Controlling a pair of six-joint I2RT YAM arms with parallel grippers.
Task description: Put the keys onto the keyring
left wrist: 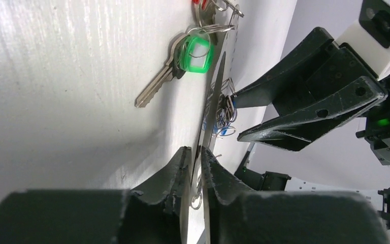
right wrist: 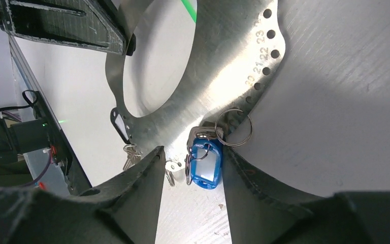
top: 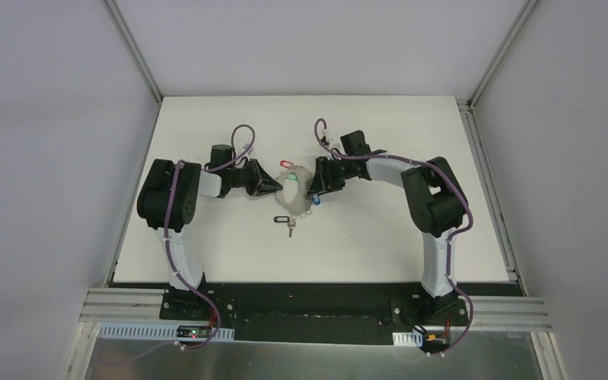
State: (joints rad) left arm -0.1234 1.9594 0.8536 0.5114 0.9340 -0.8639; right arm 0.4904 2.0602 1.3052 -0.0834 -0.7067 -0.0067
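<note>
My left claw (left wrist: 195,152) clamps the wide flat silver metal keyring (left wrist: 216,91) midway between the white table's (top: 206,253) side edges, with the green-tagged silver key (left wrist: 198,51) seemingly on it, while my right claw (right wrist: 193,152) gapes around the blue-tagged silver key (right wrist: 205,165) and the black-tagged key (top: 281,219) lies loose toward the near edge.

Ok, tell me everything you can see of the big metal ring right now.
The ring is a flat, wide band of brushed silver metal with a large round opening and small numbered holes along its outer edge. It is held tilted over the table, its rim clamped by the left arm's fingers. From the holes hang wire loops: one carries a blue-tagged key between the right arm's open fingers, another a green-tagged key.
</note>
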